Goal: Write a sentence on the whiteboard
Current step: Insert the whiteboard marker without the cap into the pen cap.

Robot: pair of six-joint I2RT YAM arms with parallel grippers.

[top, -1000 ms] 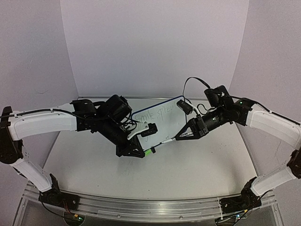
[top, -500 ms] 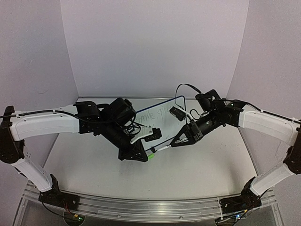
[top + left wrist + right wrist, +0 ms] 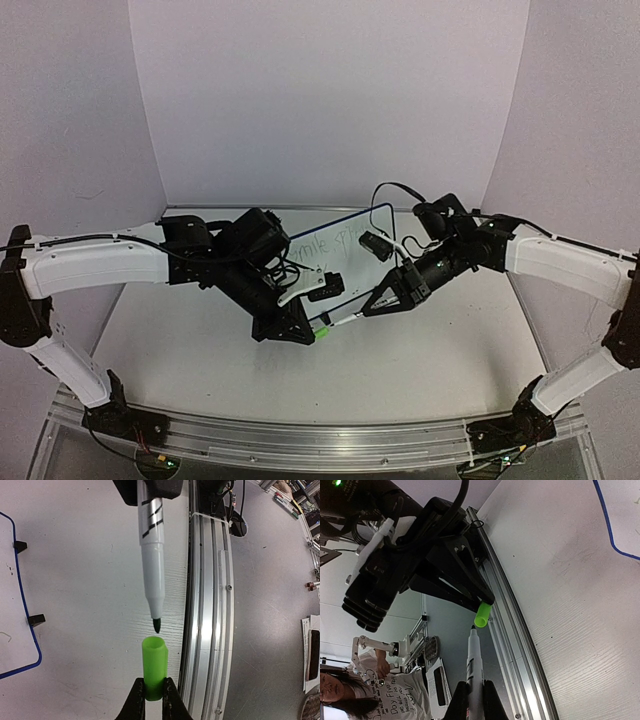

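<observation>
the left gripper (image 3: 153, 691) was pinched tight on the closed end of a bright green cap (image 3: 153, 661), one finger on each side. the cap stuck straight out past its fingertips with the open mouth facing away from the gripper. directly ahead of that mouth, pointing back at it, was the dark tip of a marker (image 3: 151, 555). the tip was roughly lined up with the opening and just short of it, and a sliver of table (image 3: 75, 555) showed between them.

the right gripper (image 3: 474, 699) was clamped on the marker's white barrel, which ran out beyond its fingers toward the cap. the two grippers faced each other nose to nose, close together.

the whiteboard (image 3: 352, 255) lay flat on the table on the far side of both grippers. in the left wrist view it was off to the gripper's left, with its blue frame and two black feet (image 3: 36, 619) towards the tool. the sentence (image 3: 322, 243) was thin green writing on the board, behind the left gripper and partly hidden by the arms. only the first word or so could be made out. on the left gripper's other side ran the aluminium rail (image 3: 210, 605) at the table edge.
</observation>
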